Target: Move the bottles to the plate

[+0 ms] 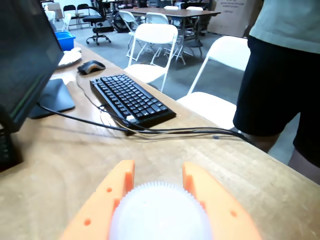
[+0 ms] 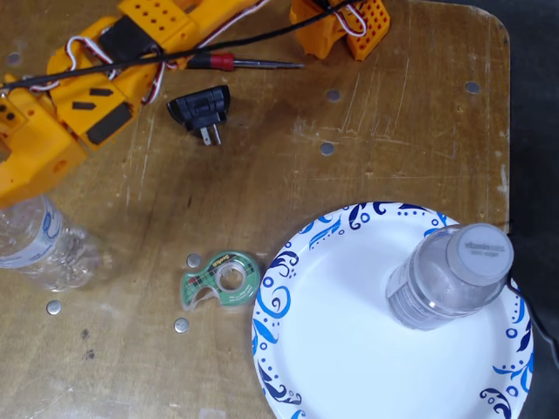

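Bottles: one clear crinkly plastic bottle with a white cap stands upright on the right part of the large round white paper plate with blue swirl rim. The other clear plastic bottle with a pale label is held by the gripper at the left edge of the wooden tabletop. The orange end effector is clamped on its ribbed white cap in the wrist view.
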You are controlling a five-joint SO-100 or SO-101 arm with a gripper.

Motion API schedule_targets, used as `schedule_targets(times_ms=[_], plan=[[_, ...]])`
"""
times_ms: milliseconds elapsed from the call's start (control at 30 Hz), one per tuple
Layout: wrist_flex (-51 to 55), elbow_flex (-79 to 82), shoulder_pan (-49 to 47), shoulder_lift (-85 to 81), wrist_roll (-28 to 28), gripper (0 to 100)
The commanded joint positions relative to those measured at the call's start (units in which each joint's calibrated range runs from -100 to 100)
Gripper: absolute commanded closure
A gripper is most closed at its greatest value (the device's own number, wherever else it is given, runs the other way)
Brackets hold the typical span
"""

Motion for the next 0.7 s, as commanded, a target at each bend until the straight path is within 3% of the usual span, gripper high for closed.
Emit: schedule_targets(times_ms=[0, 667], plan=[[7.4, -3.6, -0.8, -9.4, -2.1, 95], [55.5, -0.9, -17.7, -41.6, -4.0, 95]])
